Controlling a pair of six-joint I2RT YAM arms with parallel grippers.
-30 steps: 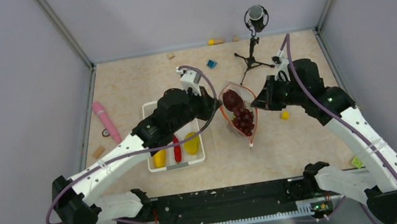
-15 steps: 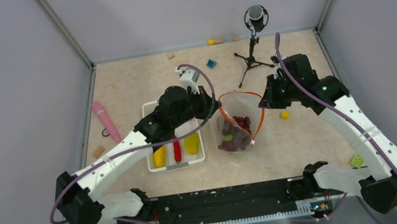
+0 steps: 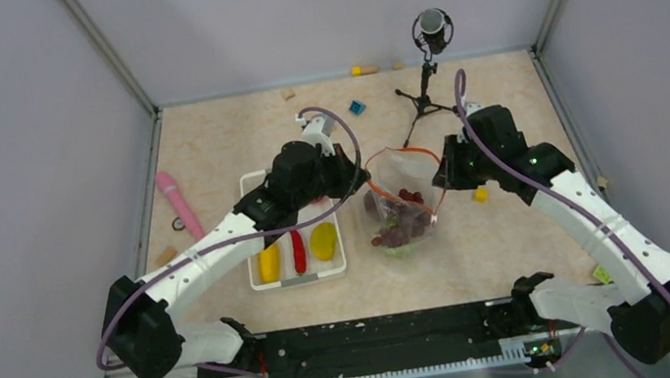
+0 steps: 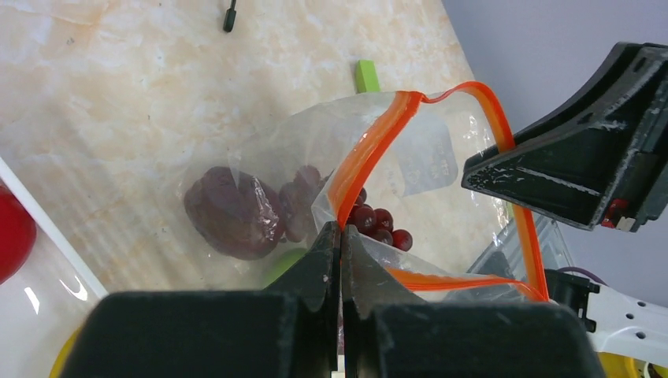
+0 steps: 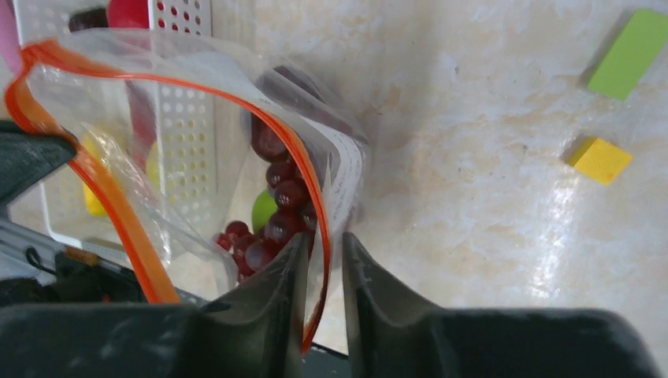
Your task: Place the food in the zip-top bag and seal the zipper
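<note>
The zip-top bag (image 3: 402, 207) hangs open between my two grippers, its orange zipper (image 3: 407, 151) spread in a loop. Inside lie dark grapes (image 5: 277, 227), a maroon fruit (image 4: 232, 213) and a green fruit (image 5: 264, 209). My left gripper (image 4: 340, 226) is shut on the zipper (image 4: 370, 150) at the bag's left rim. My right gripper (image 5: 323, 236) is open, with the right rim of the zipper (image 5: 312, 183) running loose between its fingers. More food stays in the white basket (image 3: 299, 280): yellow pieces (image 3: 324, 241), a red chili (image 3: 298, 250) and a red apple (image 5: 130, 12).
A microphone on a tripod (image 3: 426, 87) stands behind the bag. A yellow block (image 3: 480, 194) lies right of the bag, a blue block (image 3: 356, 107) at the back, a green block (image 3: 602, 272) near right. A pink stick (image 3: 180, 203) lies left of the basket.
The bag has sunk lower and its mouth has spread a little wider. My right gripper's jaws have come apart off the rim. The left grip is unchanged.
</note>
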